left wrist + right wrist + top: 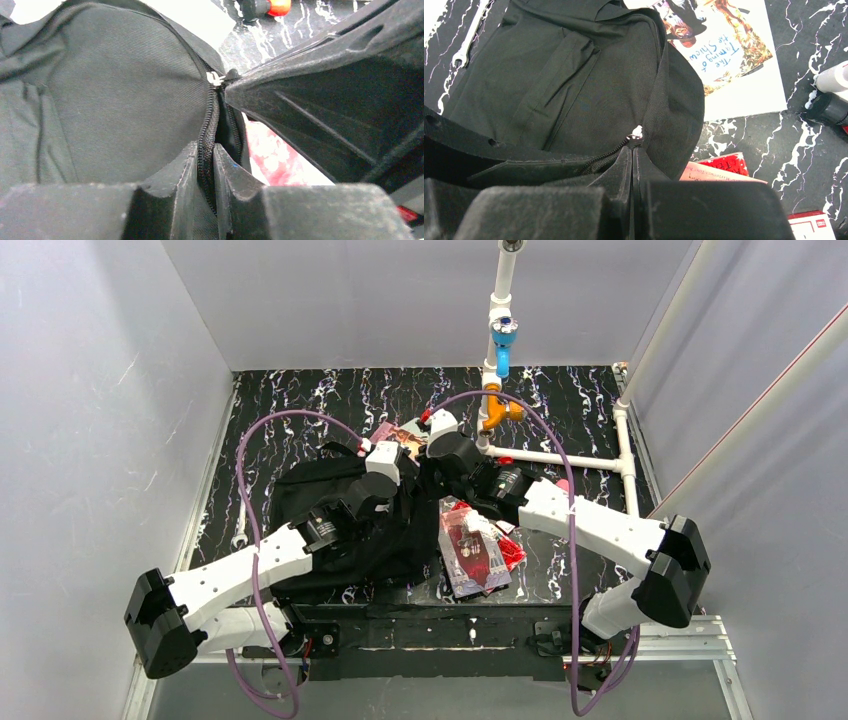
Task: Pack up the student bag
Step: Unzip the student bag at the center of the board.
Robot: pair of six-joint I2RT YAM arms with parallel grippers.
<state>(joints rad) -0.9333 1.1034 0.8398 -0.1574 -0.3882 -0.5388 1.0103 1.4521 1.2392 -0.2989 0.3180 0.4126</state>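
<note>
As left tool (205, 148) and right tool (634, 149) clamp the student bag (574, 90), a book (734, 55) abuts.

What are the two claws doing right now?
Left claw: closed on the zipper edge of the bag.
Right claw: closed, pinching the bag's zipper.

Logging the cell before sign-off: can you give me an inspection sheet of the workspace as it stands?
Surface: black marbled table, partly covered.
Job's things: student bag lies slumped near the centre, with both grippers at its zip.
Clutter: book beyond the bag; red packets to its right; wrench to its left.
Grippers: left gripper pinches the zip edge; right gripper is shut on the bag by the zip pull.
Cables: purple cables loop over both arms; no snag seen.
Surroundings: grey walls; white pipe frame at back right.
</note>
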